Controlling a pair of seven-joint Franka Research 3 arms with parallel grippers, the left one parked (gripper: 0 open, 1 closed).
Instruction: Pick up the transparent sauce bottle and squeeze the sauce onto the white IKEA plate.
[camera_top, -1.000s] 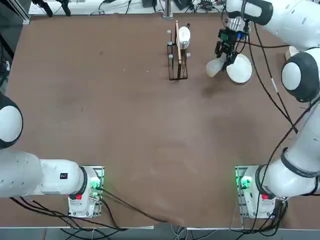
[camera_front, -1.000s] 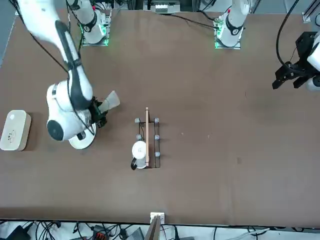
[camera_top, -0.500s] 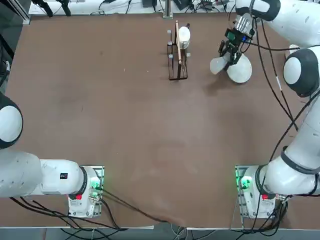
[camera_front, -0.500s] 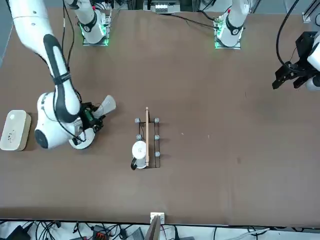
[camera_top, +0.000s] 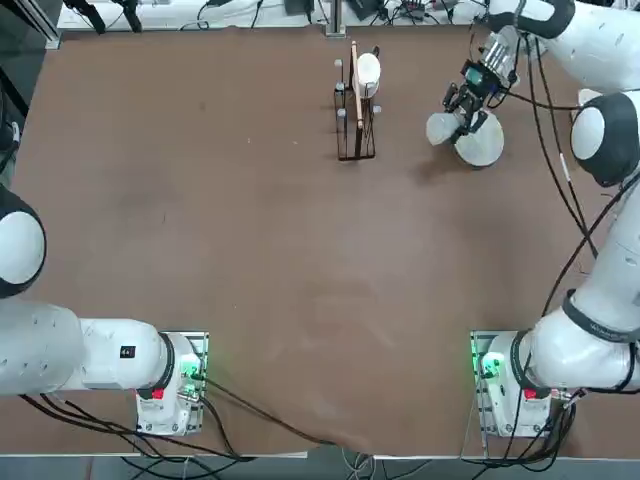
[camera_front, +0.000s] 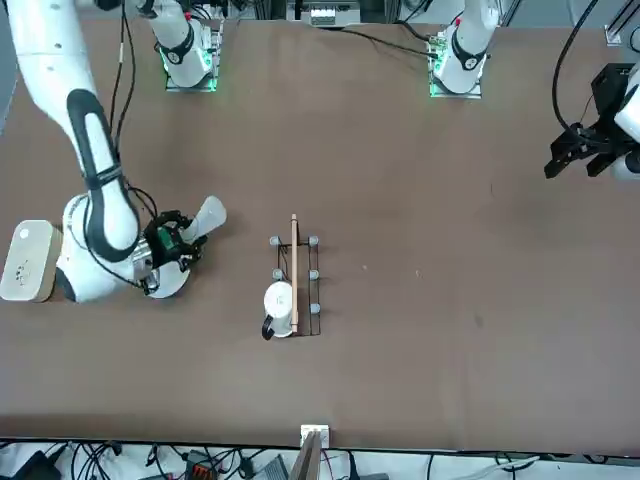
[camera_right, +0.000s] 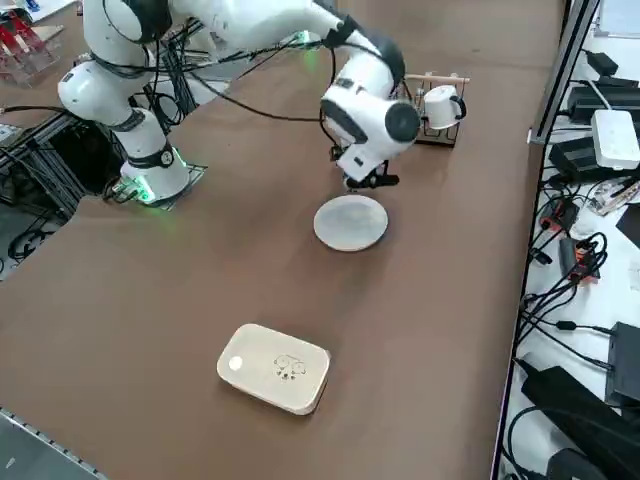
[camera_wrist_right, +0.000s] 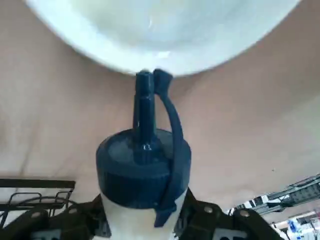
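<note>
My right gripper (camera_top: 464, 104) is shut on the transparent sauce bottle (camera_top: 441, 128), which it holds tilted at the table's far right. The bottle's whitish base sticks out toward the rack, seen also in the front view as the bottle (camera_front: 207, 215) beside the gripper (camera_front: 168, 245). In the wrist view the bottle's dark blue cap (camera_wrist_right: 144, 159) sits between my fingers (camera_wrist_right: 206, 220), and its nozzle (camera_wrist_right: 144, 95) points at the rim of the white IKEA plate (camera_wrist_right: 160, 30). The plate (camera_top: 484, 144) lies flat just beside and below the gripper, and the right side view shows the plate (camera_right: 350, 222) bare.
A wire rack (camera_top: 355, 115) with a white mug (camera_top: 368, 70) stands left of the plate. A white rounded-rectangular box (camera_right: 275, 367) lies near the table's right edge, beyond the plate (camera_front: 165, 286) in the front view.
The right wrist has swung outward toward the table's right edge, and the held bottle has shifted a little closer to the plate while staying tilted. The grip stays shut.
</note>
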